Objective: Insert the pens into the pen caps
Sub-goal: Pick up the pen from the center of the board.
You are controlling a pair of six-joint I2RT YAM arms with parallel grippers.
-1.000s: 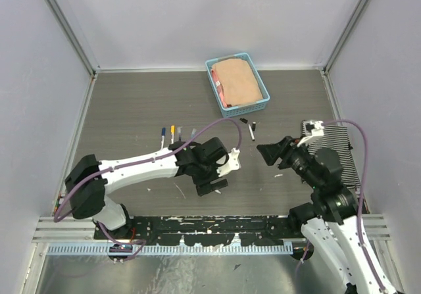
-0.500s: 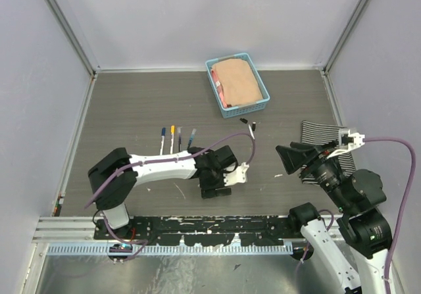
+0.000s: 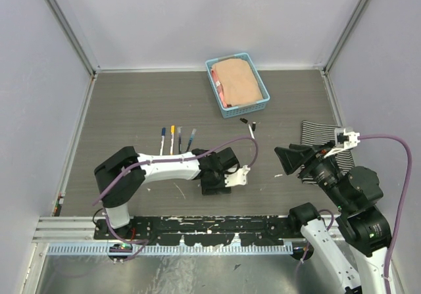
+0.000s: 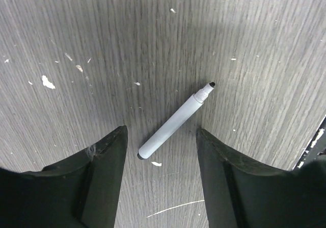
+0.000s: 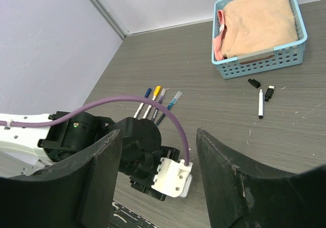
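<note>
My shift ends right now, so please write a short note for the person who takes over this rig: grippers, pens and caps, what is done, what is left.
Left gripper: open, low over the dark wooden table, fingers on either side of the uncapped grey plastic pen, not touching it.
Right gripper: open, empty, raised.
Done, as it appears: four thin pens with coloured caps lie in a row.
Near the blue plastic basket: a thin white pen, seemingly uncapped, and two small black caps beside it.
Left: cap the grey pen and the white pen.
</note>
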